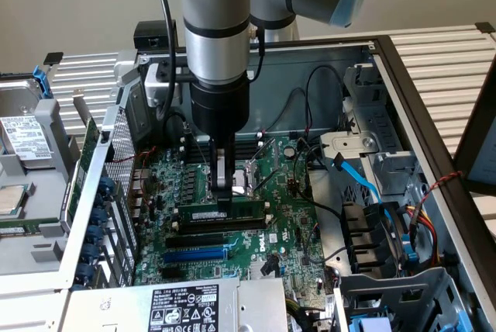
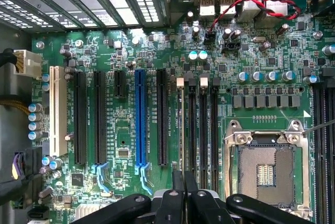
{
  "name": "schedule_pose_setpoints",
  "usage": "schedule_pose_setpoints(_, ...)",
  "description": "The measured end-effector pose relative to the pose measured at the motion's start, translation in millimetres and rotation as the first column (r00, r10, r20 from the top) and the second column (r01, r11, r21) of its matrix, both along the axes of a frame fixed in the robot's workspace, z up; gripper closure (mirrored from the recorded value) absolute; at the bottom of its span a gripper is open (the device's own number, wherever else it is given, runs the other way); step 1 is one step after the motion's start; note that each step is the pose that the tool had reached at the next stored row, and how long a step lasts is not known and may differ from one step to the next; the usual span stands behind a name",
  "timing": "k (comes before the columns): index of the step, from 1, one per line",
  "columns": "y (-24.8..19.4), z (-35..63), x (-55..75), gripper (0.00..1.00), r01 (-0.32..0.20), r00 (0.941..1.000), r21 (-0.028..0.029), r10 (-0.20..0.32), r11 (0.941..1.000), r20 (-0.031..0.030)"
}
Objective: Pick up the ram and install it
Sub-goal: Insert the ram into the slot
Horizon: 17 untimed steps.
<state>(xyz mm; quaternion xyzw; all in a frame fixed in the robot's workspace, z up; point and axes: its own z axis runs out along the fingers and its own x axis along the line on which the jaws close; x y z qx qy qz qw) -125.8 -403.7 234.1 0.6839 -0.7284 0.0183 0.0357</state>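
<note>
The ram [image 1: 246, 209] is a thin green stick with a white label, standing on edge over the black memory slots [image 1: 221, 227] of the motherboard [image 1: 287, 216]. My gripper [image 1: 223, 196] comes straight down from above and is shut on the ram near its middle. In the wrist view the gripper [image 2: 184, 185] points at the row of black slots with white end clips [image 2: 204, 124], and the ram [image 2: 181, 130] appears edge-on as a pale thin strip along the slot line. Whether it sits in a slot or hovers just over it I cannot tell.
The open CPU socket [image 1: 249, 177] [image 2: 267, 171] lies right beside the slots. A long blue slot [image 1: 198, 254] [image 2: 140, 119] lies further off. Blue cables [image 1: 364, 185] and a drive cage [image 1: 387, 231] crowd the exterior view's right; the power supply [image 1: 184, 309] is in front.
</note>
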Motion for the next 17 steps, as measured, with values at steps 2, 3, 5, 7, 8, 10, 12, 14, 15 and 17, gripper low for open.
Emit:
schedule_pose_setpoints(2,0.0,0.0,0.0,0.88,0.000,1.0000,-0.0001,0.000,1.0000,0.0001)
schedule_pose_setpoints(3,0.0,0.0,0.0,0.88,0.000,1.0000,-0.0002,0.000,1.0000,0.0000)
schedule_pose_setpoints(5,0.0,-0.7,0.1,0.88,0.000,1.0000,0.0002,0.000,1.0000,0.0002)
schedule_pose_setpoints(7,0.0,-1.4,0.0,0.88,0.000,1.0000,0.0001,0.000,1.0000,0.0001)
schedule_pose_setpoints(8,0.0,-1.4,0.1,0.88,0.000,1.0000,0.0000,0.000,1.0000,0.0001)
schedule_pose_setpoints(10,0.0,-1.4,0.0,0.88,0.000,1.0000,0.0000,0.000,1.0000,0.0000)
schedule_pose_setpoints(12,0.0,-1.5,0.0,0.88,0.000,1.0000,0.0000,0.000,1.0000,0.0004)
schedule_pose_setpoints(14,0.0,-1.9,0.0,0.88,-0.001,1.0000,0.0002,0.001,1.0000,0.0006)
schedule_pose_setpoints(15,0.0,-1.9,0.0,0.88,-0.001,1.0000,0.0001,0.001,1.0000,0.0005)
schedule_pose_setpoints(17,0.0,-1.9,0.0,0.88,-0.001,1.0000,0.0000,0.001,1.0000,0.0005)
